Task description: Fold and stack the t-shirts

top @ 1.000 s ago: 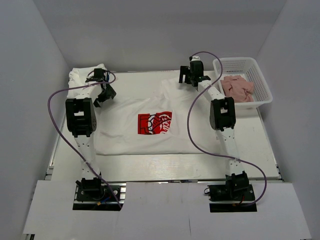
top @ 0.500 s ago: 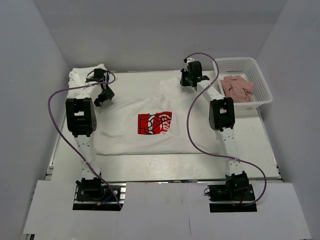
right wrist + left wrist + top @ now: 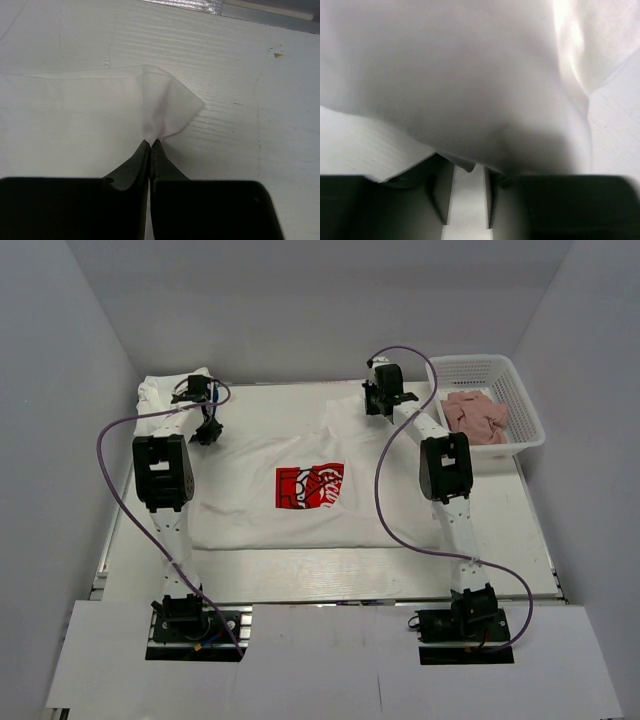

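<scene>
the printed t-shirt (image 3: 260, 510) lies spread flat and unfolded mid-worktop (image 3: 520, 540), one white bundle (image 3: 165, 392) at the far left corner; the right tool (image 3: 151, 142) pinches its far right corner, while the left tool (image 3: 207, 430) meets cloth at the far left, grip unclear.

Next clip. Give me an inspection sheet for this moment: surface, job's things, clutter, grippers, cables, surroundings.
Surface: white table, faint marks.
Job's things: printed t-shirt spread flat; white bundle at far-left corner.
Clutter: basket far right holding pink cloths.
Grippers: right gripper shut on the shirt's corner; left gripper on its fabric, grip unclear.
Cables: purple cables loop from both arms; the right one crosses the shirt's edge.
Surroundings: plain white walls.
</scene>
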You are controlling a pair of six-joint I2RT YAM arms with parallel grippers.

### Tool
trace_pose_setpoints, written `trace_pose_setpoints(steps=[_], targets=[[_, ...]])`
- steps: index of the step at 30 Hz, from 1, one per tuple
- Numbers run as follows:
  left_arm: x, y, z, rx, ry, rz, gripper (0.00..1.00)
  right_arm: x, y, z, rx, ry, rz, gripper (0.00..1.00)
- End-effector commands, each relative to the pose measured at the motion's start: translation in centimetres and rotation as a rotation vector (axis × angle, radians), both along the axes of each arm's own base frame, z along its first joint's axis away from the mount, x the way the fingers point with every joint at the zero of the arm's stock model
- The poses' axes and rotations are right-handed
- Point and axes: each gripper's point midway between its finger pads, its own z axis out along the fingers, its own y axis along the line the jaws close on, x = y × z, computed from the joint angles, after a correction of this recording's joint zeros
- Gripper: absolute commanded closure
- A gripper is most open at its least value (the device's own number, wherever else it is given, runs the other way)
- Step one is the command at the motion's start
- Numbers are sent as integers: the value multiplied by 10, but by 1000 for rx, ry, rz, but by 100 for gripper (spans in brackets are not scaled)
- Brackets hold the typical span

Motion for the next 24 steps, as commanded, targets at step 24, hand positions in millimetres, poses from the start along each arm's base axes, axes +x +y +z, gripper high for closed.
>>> trace_pose_setpoints(steps=[24], targets=[[-19, -37, 82, -42, -234, -291, 100, -71, 0, 153, -11, -313, 179, 100]])
